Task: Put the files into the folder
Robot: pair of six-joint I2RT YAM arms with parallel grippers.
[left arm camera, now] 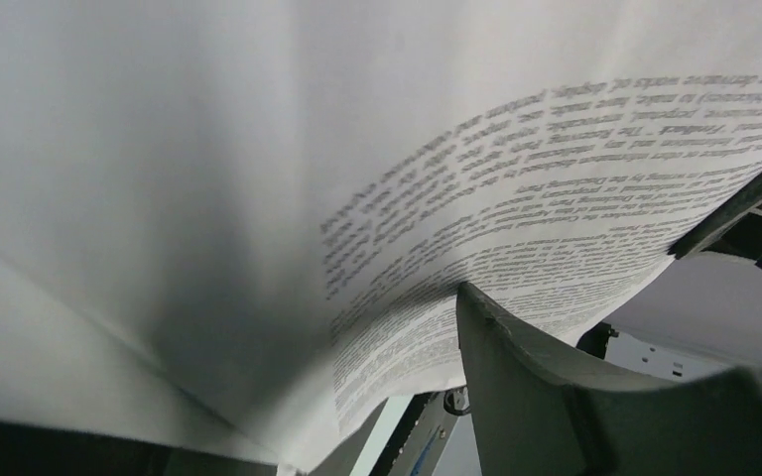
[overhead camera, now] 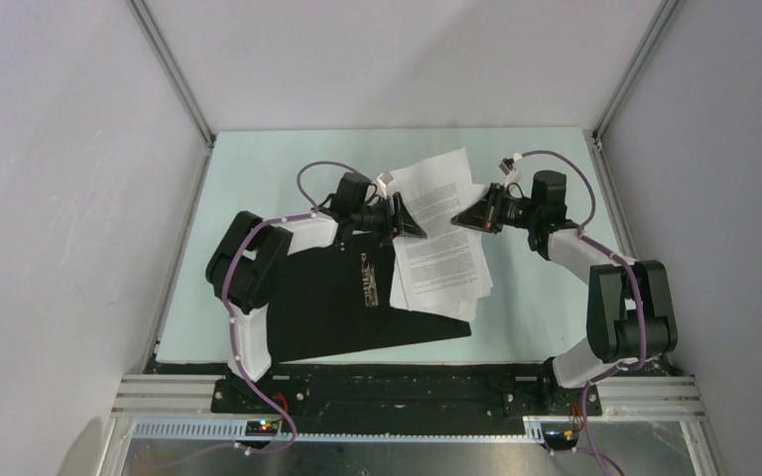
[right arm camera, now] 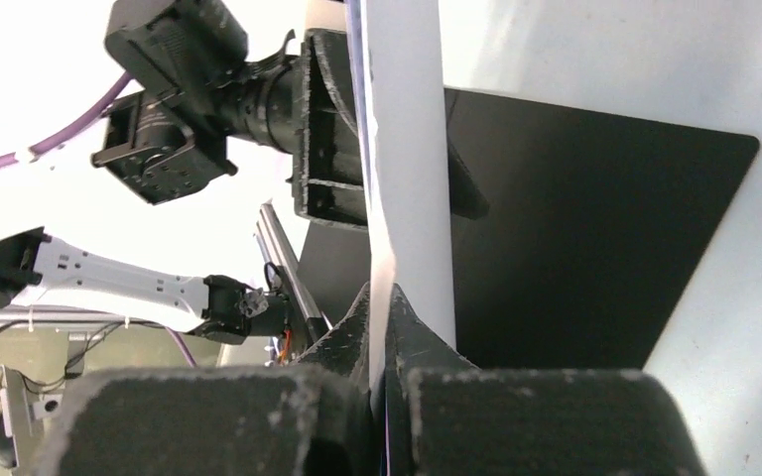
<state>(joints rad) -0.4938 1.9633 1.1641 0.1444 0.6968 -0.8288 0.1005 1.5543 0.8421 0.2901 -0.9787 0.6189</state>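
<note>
Right fingers (right arm camera: 417, 342) clamp a lifted stack of white printed paper sheets (overhead camera: 438, 183) while our left fingers (right arm camera: 329, 124) stand apart astride it, the whole stack (overhead camera: 444, 268) held up above the open black-lined flat folder (overhead camera: 327, 297); next, we judge, lower it squarely inside.

You have a pale mint table top (overhead camera: 258, 169) set inside a white enclosure, with a left wall (overhead camera: 60, 198), a back wall (overhead camera: 397, 59) and a right wall (overhead camera: 724, 149). From the back corners a left post (overhead camera: 172, 69) and a right post (overhead camera: 637, 67), both aluminium, run up and outward. Along the table's near edge you see a black strip (overhead camera: 407, 382), with an aluminium rail (overhead camera: 164, 397) at its left end. Nearer still lies a perforated metal strip (overhead camera: 387, 431), then a glossy sheet (overhead camera: 407, 458). Small red and green lights (overhead camera: 261, 426) glow by the two arms' bases.
</note>
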